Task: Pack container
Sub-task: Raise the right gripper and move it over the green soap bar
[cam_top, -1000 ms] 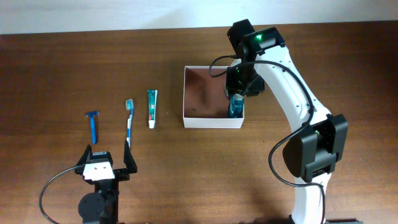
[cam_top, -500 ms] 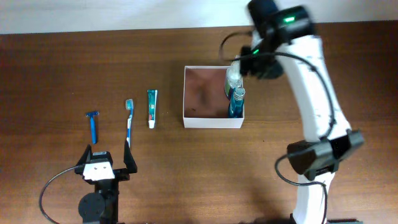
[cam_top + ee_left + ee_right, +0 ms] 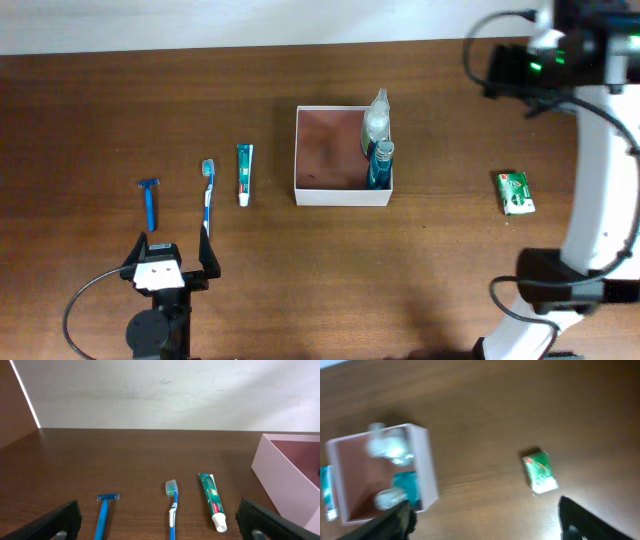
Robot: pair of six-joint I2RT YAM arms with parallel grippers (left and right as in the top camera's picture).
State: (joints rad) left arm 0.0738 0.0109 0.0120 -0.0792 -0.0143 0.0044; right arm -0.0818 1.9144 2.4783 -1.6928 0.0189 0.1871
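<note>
The container [image 3: 340, 196], a square white-walled box with a reddish-brown inside, stands mid-table. A clear bottle [image 3: 377, 118] and a blue bottle [image 3: 379, 165] stand against its right wall. My right gripper [image 3: 487, 520] is open and empty, high above the table between the container [image 3: 426, 467] and a green packet [image 3: 540, 471]. My left gripper [image 3: 160, 520] rests open near the front edge. Before it lie a blue razor [image 3: 104, 512], a toothbrush [image 3: 172, 502] and a toothpaste tube [image 3: 212, 500].
The green packet [image 3: 515, 192] lies alone on the table to the right of the container. Razor [image 3: 149, 200], toothbrush [image 3: 207, 195] and toothpaste [image 3: 244, 173] lie in a row left of it. A pale wall runs along the table's far edge.
My right gripper has let go of the clear bottle inside the container, opened wide and swung up and away to the right. The left arm has not moved.
</note>
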